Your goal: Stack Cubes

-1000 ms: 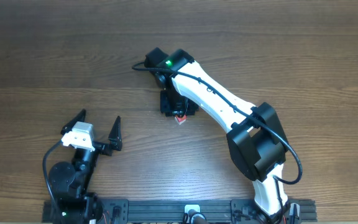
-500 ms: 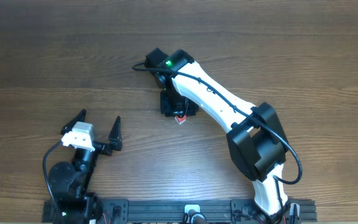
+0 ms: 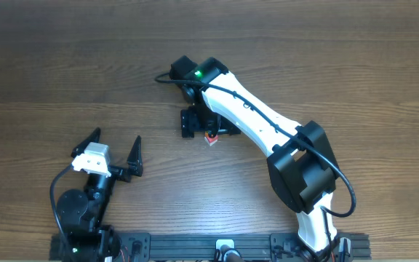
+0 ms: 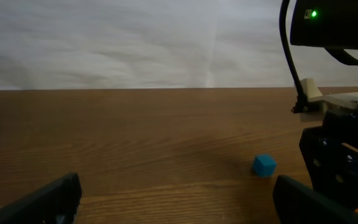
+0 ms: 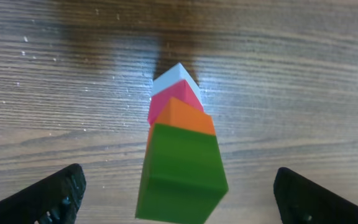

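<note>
right wrist view: straight above a four-cube stack (image 5: 180, 137) on the wooden table (image 5: 303, 74), with green cube (image 5: 182, 171) on top, then orange cube (image 5: 190, 116), pink cube (image 5: 161, 107), pale blue cube (image 5: 178, 79) lowest. either side of it, right gripper (image 3: 208, 124) with jaws spread wide, released, touching nothing. well apart, left gripper (image 3: 117, 142) likewise parted and empty. near the right arm (image 3: 268, 124), a small blue cube (image 4: 263, 165) alone on the wood.
</note>
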Robot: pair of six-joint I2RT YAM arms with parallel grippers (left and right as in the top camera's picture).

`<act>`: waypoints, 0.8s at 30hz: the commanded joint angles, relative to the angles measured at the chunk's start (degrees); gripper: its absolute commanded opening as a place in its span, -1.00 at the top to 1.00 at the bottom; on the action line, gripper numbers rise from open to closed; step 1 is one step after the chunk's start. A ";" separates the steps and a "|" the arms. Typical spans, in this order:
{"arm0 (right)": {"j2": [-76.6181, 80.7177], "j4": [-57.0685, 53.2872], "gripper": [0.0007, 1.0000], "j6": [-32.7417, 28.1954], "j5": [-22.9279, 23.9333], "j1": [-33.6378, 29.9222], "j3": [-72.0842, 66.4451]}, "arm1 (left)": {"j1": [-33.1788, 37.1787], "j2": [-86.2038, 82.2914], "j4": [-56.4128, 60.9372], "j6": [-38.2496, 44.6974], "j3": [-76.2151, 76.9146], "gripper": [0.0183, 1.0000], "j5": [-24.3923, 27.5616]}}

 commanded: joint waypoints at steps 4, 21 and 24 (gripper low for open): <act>-2.08 -2.97 -0.98 -0.90 2.67 -0.55 6.78 | -0.26 -0.46 0.28 1.01 -0.57 -1.00 -0.09; -0.66 2.67 -0.98 -9.62 4.68 -6.58 13.51 | -0.26 -0.46 0.26 1.01 -0.57 -1.00 -0.11; 1.05 4.50 -0.99 -11.45 4.70 -7.23 13.53 | -0.26 -0.46 0.26 1.01 -0.57 -1.00 -0.11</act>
